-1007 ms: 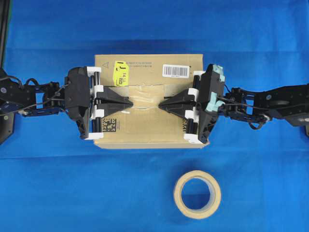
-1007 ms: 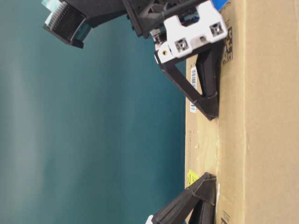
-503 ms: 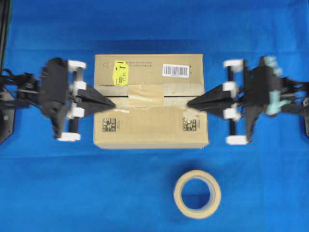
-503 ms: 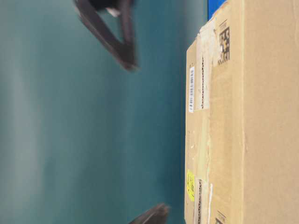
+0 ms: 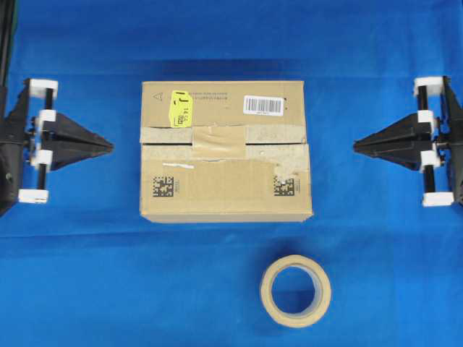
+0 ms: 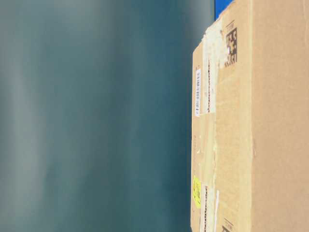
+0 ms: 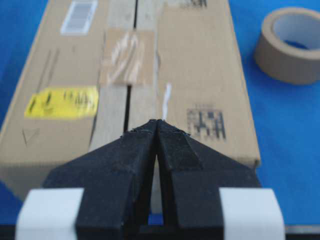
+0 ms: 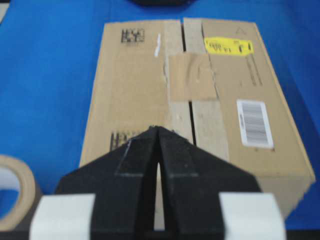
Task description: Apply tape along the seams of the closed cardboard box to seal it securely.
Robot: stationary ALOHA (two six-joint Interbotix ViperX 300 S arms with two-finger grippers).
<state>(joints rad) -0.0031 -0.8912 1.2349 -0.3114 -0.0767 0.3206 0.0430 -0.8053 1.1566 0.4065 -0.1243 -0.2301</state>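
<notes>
The cardboard box [image 5: 224, 189] sits mid-table with its flaps closed. A square tan piece of tape [image 5: 218, 141] lies stuck across the middle of the seam [image 5: 165, 144], which shows as a dark line on either side of it. My left gripper [image 5: 111, 146] is shut and empty, off the box's left end. My right gripper [image 5: 355, 147] is shut and empty, off its right end. The left wrist view shows the tape [image 7: 127, 62] and the seam [image 7: 130, 102] beyond the closed tips of my left gripper [image 7: 157, 121]. The right wrist view shows the tape [image 8: 192, 77] beyond my right gripper [image 8: 158, 128].
A beige tape roll [image 5: 296, 290] lies flat in front of the box, right of centre. Pale old tape strips [image 5: 165, 134] run along the seam. A yellow sticker [image 5: 181, 108] and a barcode label [image 5: 262, 105] are on the far flap. The table-level view shows only the box [image 6: 251, 121].
Both grippers have pulled back off the box top, left one leftward and right one rightward. The tape piece they pressed stays on the seam.
</notes>
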